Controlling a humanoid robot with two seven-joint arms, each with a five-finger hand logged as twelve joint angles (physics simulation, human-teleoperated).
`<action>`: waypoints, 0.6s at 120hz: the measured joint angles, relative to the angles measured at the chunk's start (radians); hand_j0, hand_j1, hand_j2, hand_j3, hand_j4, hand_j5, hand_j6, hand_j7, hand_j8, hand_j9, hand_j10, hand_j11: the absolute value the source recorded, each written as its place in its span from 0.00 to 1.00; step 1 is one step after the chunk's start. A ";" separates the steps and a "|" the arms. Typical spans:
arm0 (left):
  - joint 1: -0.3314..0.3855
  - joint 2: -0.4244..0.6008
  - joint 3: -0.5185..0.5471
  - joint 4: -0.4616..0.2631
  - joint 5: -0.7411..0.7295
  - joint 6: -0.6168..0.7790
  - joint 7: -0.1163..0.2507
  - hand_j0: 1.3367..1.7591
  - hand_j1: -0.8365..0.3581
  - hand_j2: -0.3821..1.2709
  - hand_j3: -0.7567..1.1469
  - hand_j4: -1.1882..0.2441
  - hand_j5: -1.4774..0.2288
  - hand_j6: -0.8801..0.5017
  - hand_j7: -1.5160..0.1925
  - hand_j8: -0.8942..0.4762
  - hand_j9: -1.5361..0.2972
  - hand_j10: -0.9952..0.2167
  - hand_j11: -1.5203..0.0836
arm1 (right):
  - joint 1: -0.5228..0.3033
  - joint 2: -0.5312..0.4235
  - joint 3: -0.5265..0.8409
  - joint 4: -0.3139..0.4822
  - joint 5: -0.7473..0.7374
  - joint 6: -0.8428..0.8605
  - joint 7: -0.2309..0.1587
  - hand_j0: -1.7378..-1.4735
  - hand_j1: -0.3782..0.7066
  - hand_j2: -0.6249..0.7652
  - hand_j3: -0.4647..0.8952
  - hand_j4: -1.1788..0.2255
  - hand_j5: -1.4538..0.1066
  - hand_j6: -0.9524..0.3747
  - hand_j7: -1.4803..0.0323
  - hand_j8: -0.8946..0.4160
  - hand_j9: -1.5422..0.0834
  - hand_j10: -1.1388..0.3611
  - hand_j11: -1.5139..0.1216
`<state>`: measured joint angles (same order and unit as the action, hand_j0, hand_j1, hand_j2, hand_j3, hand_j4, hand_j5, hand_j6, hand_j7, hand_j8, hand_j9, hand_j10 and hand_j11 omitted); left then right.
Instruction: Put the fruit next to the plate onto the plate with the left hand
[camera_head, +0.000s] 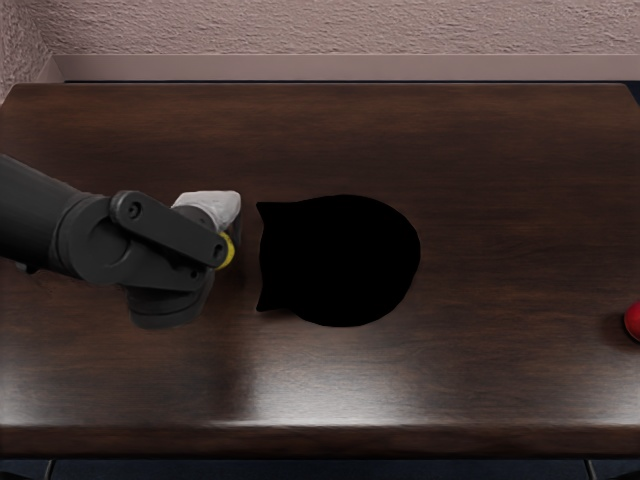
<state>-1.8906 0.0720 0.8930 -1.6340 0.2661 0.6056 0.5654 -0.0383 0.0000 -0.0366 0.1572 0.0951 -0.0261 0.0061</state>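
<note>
A black plate (340, 260) with two ear-like corners on its left side lies at the table's centre. My left arm comes in from the left, and its hand (212, 212) sits just left of the plate's rim. Only a thin sliver of the yellow fruit (229, 250) shows at the hand's right edge, between the wrist and the plate. The hand and wrist cover the rest of the fruit. I cannot tell whether the fruit is gripped or whether it rests on the table.
A red round object (632, 322) sits at the table's right edge, partly cut off by the picture. The dark wooden table (480, 150) ends at a wall along the back and at its front edge near the picture's bottom.
</note>
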 joint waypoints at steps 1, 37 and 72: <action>-0.005 0.001 0.000 -0.001 -0.001 0.000 0.000 0.75 0.46 0.45 0.40 0.31 0.24 0.38 0.28 0.36 0.27 0.30 0.30 | 0.000 0.000 0.000 0.000 0.000 0.000 0.000 0.30 0.06 0.44 0.34 0.82 0.90 0.69 0.95 0.66 0.92 0.74 0.90; -0.113 0.025 -0.032 -0.036 -0.011 0.002 -0.001 0.75 0.42 0.57 0.40 0.30 0.23 0.37 0.28 0.36 0.27 0.28 0.30 | 0.000 0.000 0.000 0.000 0.000 0.000 0.000 0.30 0.06 0.44 0.34 0.82 0.90 0.69 0.95 0.66 0.92 0.74 0.90; -0.125 -0.002 -0.160 -0.044 -0.015 0.001 -0.001 0.76 0.35 0.70 0.40 0.31 0.23 0.37 0.28 0.35 0.28 0.25 0.31 | 0.000 0.000 0.000 0.000 0.000 0.000 0.000 0.30 0.06 0.44 0.34 0.82 0.90 0.69 0.95 0.66 0.92 0.74 0.90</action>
<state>-2.0155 0.0697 0.7329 -1.6780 0.2515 0.6063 0.5648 -0.0383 0.0000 -0.0365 0.1571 0.0951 -0.0261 0.0061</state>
